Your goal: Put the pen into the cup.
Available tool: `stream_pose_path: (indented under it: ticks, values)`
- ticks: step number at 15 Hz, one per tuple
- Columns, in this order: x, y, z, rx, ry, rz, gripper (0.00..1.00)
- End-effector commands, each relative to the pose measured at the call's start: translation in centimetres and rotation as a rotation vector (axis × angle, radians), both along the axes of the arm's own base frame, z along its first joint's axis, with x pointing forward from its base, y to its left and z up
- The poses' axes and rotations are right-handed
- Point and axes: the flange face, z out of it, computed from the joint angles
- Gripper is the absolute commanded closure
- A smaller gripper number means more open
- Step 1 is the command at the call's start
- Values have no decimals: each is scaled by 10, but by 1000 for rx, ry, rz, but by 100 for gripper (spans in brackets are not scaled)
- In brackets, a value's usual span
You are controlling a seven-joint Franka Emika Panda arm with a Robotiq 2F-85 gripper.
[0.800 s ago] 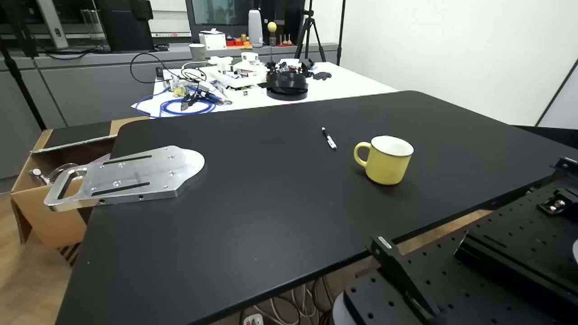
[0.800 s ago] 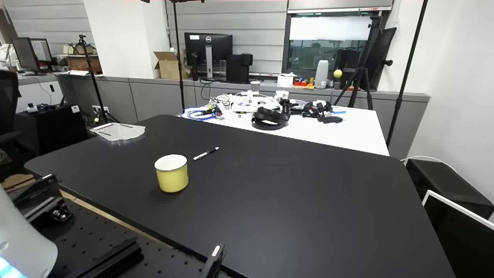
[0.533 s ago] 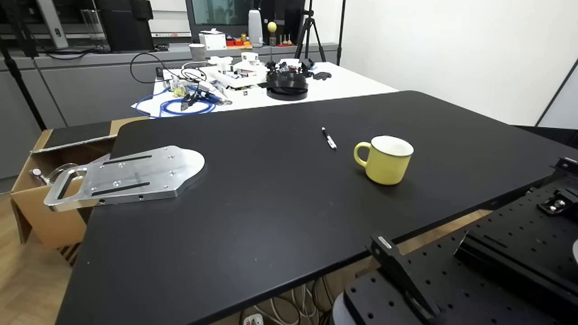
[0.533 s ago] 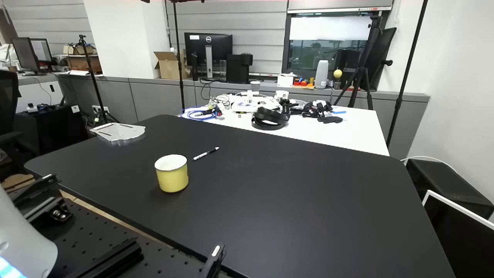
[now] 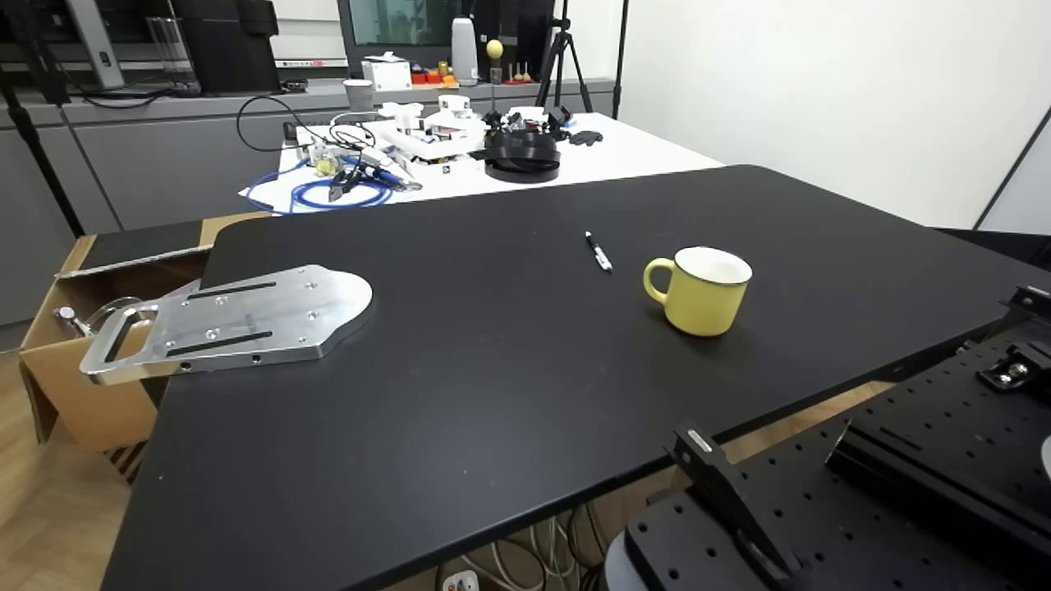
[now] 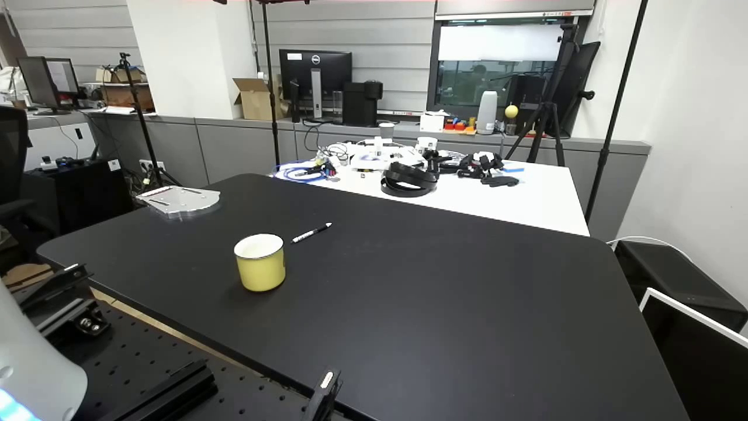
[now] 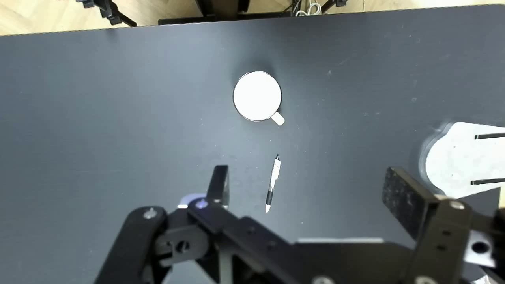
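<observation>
Evidently, the task stands at its outset: the pen [image 7: 272, 182] lies flat on the black surface [image 5: 493, 386], beyond and left of the upright yellow mug [image 5: 704, 302] in an exterior view, and apart from it. The gripper [image 7: 310, 189], in the wrist view, stands wide and holds nothing. Grasping, lifting, carrying and releasing the pen into the mug remain. Relative to the earlier frames, pen and mug are unmoved in both exterior views; the gripper, too, is unmoved and still open.
</observation>
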Motion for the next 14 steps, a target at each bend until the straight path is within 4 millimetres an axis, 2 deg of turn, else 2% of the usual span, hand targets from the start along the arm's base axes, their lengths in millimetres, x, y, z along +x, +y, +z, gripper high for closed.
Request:
stream_pose_path:
  ticks: [1, 4, 7, 9, 14]
  values:
    - [8, -1, 0, -3, -27, -11, 0]
    - [37, -4, -1, -10, -111, -17, 0]
    - [73, -7, -13, -15, -161, -23, 0]
    - [95, -9, -28, -21, -177, -47, 0]
    - [141, -15, -90, 0, -230, -137, 0]
